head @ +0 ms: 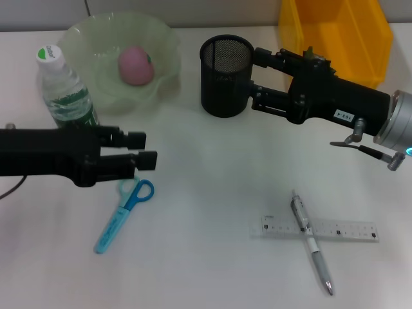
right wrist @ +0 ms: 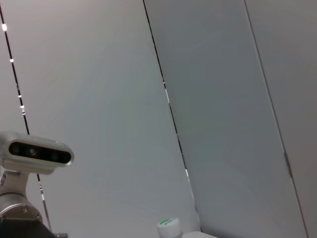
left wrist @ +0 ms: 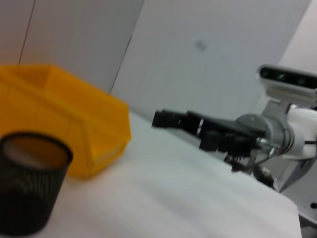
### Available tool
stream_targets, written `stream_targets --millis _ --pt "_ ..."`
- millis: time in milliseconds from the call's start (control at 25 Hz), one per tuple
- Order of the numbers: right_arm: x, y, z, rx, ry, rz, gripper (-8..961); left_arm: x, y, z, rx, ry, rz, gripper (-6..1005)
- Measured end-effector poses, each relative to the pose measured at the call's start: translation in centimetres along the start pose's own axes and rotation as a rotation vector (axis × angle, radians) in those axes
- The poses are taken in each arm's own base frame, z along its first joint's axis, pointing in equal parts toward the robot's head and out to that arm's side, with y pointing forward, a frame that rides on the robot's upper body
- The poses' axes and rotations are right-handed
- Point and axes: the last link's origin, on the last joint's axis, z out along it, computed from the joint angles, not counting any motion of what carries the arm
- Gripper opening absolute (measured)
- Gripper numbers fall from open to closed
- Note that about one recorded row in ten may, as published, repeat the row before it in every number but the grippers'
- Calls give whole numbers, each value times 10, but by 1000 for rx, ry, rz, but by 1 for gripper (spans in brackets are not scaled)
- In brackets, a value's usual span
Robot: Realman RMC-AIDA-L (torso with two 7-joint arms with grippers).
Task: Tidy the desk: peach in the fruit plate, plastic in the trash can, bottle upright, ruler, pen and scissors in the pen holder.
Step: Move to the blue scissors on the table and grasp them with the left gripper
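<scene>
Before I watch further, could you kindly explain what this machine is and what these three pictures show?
It is a two-armed robot tidying a desk. The head view looks down from its head; the other two come from cameras on its wrists. The left gripper hovers open above the blue scissors. The right gripper reaches beside the black mesh pen holder; neither holds anything. A peach sits in the green fruit plate, a water bottle stands upright, and a pen lies across a clear ruler. A yellow bin stands behind.
</scene>
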Motion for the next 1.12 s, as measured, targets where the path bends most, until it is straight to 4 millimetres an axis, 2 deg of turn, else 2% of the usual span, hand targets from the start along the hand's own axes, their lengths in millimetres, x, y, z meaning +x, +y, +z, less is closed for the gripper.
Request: stream_targets --millis 240,400,440,920,1120 --pt "3 -2 -1 13 2 -7 711 4 -5 3 99 -118 -230 491" --pt "3 -5 -3 32 -7 -26 710 7 -4 6 141 -179 -270 493" --pt "2 -8 -3 44 -12 -30 710 8 -4 11 180 -248 -292 493" --pt "1 -16 6 66 -13 -34 707 23 -10 48 359 -577 -331 547" --pt "5 -17 6 77 -6 -21 706 28 -9 57 403 -637 -330 576"
